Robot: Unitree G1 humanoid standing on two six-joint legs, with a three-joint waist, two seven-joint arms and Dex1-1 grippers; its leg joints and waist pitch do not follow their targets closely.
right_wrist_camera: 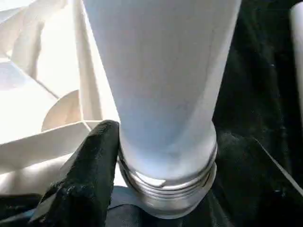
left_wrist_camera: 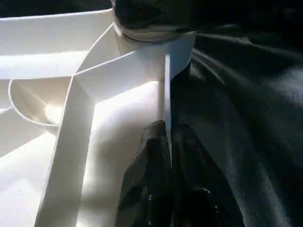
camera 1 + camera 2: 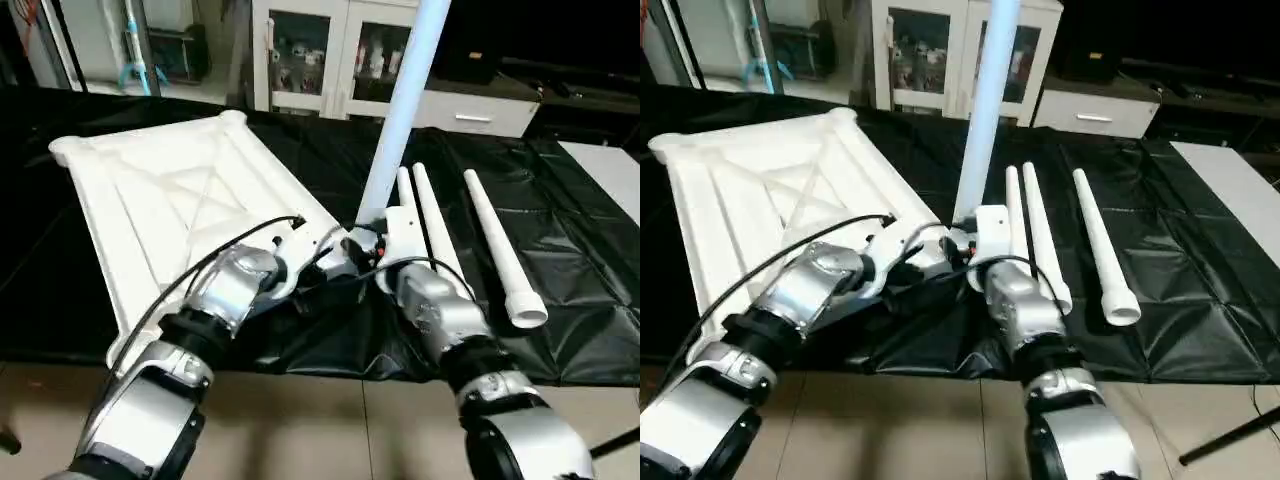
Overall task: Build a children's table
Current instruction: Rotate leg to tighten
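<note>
1. Now, the right gripper (image 1: 142, 189) has its jaws spread around the threaded foot of an upright leg (image 3: 400, 110), standing at the top's near corner socket.
2. The left gripper (image 2: 163, 156) has jaws pressed together on a thin rib of the white top (image 3: 170, 200), which lies ribbed side up on the worktop (image 3: 560, 240).
3. The hollow tube looks light, stiff and slick; low by the threads seems the steadiest hold.
4. Three spare legs (image 3: 1102, 250) lie beyond the right jaws.
</note>
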